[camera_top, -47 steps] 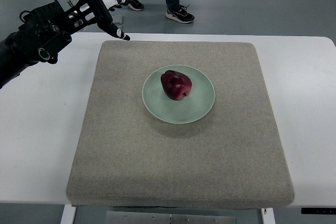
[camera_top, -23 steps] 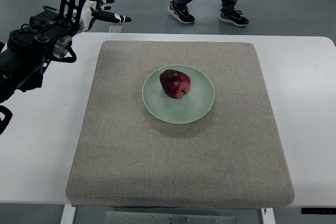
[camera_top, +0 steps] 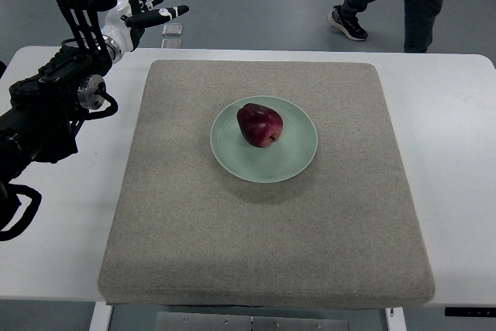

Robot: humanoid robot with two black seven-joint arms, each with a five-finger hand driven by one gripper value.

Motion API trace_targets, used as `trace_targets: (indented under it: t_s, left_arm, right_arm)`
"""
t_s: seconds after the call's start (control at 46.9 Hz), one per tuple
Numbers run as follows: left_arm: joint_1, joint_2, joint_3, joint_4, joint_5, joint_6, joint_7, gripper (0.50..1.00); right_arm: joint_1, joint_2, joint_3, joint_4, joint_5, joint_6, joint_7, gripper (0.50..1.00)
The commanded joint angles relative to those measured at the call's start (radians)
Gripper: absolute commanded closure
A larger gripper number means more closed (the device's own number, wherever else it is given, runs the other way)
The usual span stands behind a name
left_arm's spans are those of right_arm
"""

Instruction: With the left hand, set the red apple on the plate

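Note:
A dark red apple (camera_top: 260,125) lies on the pale green plate (camera_top: 297,162), a little left of the plate's middle. The plate rests on a grey felt mat (camera_top: 263,238). My left hand (camera_top: 147,7) is raised past the mat's far left corner, well away from the apple, its fingers spread and holding nothing. Its black forearm (camera_top: 50,106) runs down along the left edge. The right arm does not show.
The mat covers most of a white table (camera_top: 446,137). A person's legs and shoes (camera_top: 387,1) are on the floor beyond the table's far right side. A small clear object (camera_top: 172,29) lies on the floor near my left hand.
My left hand has risen and drawn back toward the far left, turning as it went. The person has walked from the centre to the right. Apple and plate have not moved.

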Motion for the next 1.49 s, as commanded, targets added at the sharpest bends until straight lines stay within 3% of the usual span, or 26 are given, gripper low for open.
trace_targets:
  t_s: [0.0, 0.213, 0.618, 1.151, 1.322, 1.471]
  left_arm:
    - [0.016, 0.0, -0.06, 0.0, -0.035, -0.034, -0.001, 0.512]
    - [0.03, 0.0, -0.077, 0.001, -0.207, -0.054, -0.001, 0.51]
    - [0.022, -0.023, -0.154, -0.008, -0.227, 0.032, 0.02, 0.51]
    - [0.017, -0.032, -0.18, -0.011, -0.228, 0.026, 0.019, 0.508]
    - [0.02, -0.031, -0.182, -0.011, -0.228, 0.025, 0.019, 0.508]
    - [0.02, -0.034, -0.183, -0.013, -0.23, 0.026, 0.019, 0.508]
  right_arm:
    - [0.0, 0.0, 0.0, 0.0, 0.0, 0.0, 0.0, 0.536]
    - [0.0, 0.0, 0.0, 0.0, 0.0, 0.0, 0.0, 0.536]
    - [0.0, 0.0, 0.001, 0.0, 0.0, 0.0, 0.0, 0.536]
    - [0.0, 0.0, 0.001, 0.014, -0.003, -0.008, 0.0, 0.536]
    - [-0.008, 0.0, 0.0, 0.115, -0.005, 0.04, -0.002, 0.536]
    - [-0.011, 0.0, -0.006, 0.12, -0.009, 0.094, -0.003, 0.536]
